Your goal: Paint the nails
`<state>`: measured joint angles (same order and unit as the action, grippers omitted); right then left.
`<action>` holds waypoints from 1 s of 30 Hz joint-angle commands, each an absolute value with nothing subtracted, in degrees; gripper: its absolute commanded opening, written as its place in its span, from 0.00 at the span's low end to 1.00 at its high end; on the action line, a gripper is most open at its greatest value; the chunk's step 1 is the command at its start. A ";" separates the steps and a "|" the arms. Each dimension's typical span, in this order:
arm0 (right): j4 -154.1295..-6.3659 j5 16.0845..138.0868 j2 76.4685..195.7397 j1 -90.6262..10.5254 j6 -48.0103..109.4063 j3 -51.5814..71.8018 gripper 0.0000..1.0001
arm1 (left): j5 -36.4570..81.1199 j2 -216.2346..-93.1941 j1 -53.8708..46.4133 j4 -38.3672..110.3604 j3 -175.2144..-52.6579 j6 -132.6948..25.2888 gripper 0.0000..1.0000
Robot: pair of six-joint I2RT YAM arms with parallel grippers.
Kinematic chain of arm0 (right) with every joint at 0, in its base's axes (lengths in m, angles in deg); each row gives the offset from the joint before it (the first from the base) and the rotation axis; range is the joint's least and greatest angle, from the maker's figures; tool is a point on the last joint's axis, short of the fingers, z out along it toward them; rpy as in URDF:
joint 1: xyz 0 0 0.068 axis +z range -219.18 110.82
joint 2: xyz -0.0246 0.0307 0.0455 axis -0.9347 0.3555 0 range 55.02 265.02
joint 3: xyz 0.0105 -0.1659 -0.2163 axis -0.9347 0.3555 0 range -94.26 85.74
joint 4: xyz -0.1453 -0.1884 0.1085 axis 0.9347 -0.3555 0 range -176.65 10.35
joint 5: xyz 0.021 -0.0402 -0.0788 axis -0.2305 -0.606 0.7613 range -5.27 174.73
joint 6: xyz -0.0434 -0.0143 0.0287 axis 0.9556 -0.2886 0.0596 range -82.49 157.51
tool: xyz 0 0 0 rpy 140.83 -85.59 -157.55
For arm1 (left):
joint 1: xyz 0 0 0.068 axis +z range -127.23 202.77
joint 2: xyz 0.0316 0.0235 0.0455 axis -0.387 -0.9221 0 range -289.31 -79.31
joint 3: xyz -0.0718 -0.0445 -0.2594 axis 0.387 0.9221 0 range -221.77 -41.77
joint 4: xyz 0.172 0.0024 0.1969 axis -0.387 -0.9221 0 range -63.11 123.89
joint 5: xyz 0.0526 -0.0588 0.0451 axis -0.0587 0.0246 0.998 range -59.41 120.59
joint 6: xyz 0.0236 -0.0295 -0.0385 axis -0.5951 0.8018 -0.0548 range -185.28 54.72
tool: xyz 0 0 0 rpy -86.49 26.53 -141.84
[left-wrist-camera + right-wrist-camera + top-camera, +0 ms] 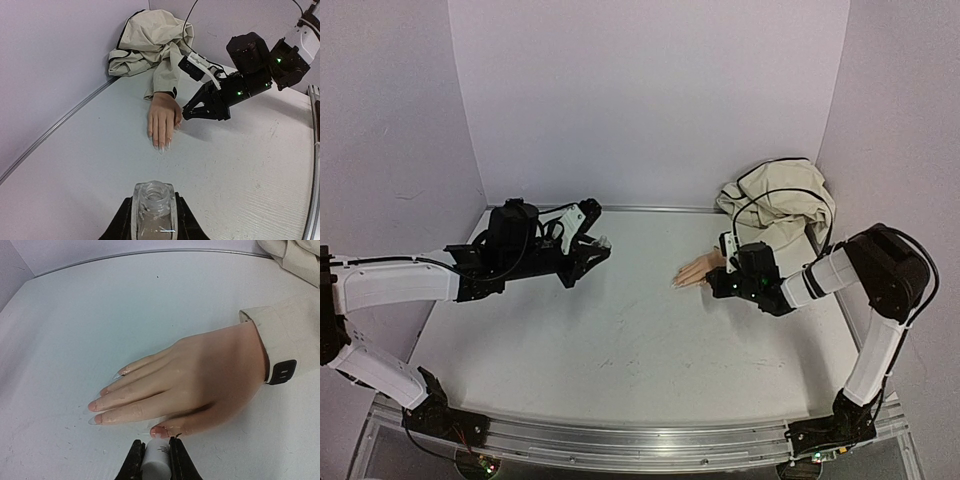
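Observation:
The peach mannequin hand (pixel 692 272) lies palm down on the white table, with a beige sleeve (pixel 295 335) and a dark wrist band (pixel 281 372). Its long clear nails (pixel 93 420) point left, and the fingers look glossy. My right gripper (pixel 156 444) is shut on a white brush cap (pixel 156 462), whose far end sits right at the thumb nail (pixel 160 430). The brush itself is hidden. My left gripper (pixel 153 200) is shut on an open clear polish bottle (pixel 153 212) and holds it well left of the hand (pixel 163 117).
A crumpled beige garment (pixel 780 195) with a black trim lies in the back right corner against the walls. In the left wrist view the right arm (pixel 240 85) shows beside the hand. A metal rail (pixel 620 440) runs along the near edge.

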<state>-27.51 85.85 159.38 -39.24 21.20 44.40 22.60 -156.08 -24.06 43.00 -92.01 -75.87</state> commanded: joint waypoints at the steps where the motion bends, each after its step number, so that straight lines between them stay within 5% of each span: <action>1: -26.83 85.73 160.14 -38.97 21.26 41.94 0.00 | 22.25 -153.63 -24.25 46.29 -93.57 -76.40 0.00; 30: -25.39 77.96 162.19 -39.03 21.34 40.81 0.00 | 22.15 -153.72 -24.25 46.29 -93.58 -76.38 0.00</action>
